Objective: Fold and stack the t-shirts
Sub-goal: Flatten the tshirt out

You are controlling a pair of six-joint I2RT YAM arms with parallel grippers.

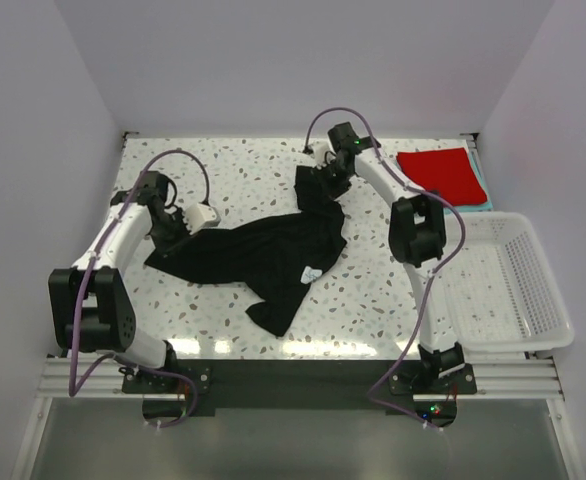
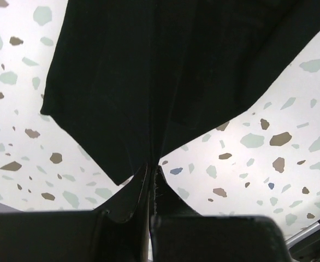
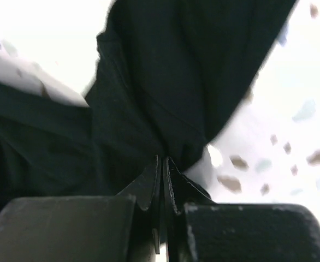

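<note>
Jaws clamped tight on black t-shirt (image 1: pixel 263 255): left jaws at its left edge, right jaws at far corner; crumpled across bench (image 1: pixel 233 180).

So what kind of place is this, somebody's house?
Probably a robot test booth, not a house: two robot arms bolted at a speckled table, plain white walls close around it, and a white mesh basket at one edge.

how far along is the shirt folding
Done: the folded bright red cloth t-shirt lies stacked on a teal one, far right on the speckled table. In hand: the crumpled black cloth t-shirt, pinched by the left hand and right hand. Left: fold it and add it to the stack.
</note>
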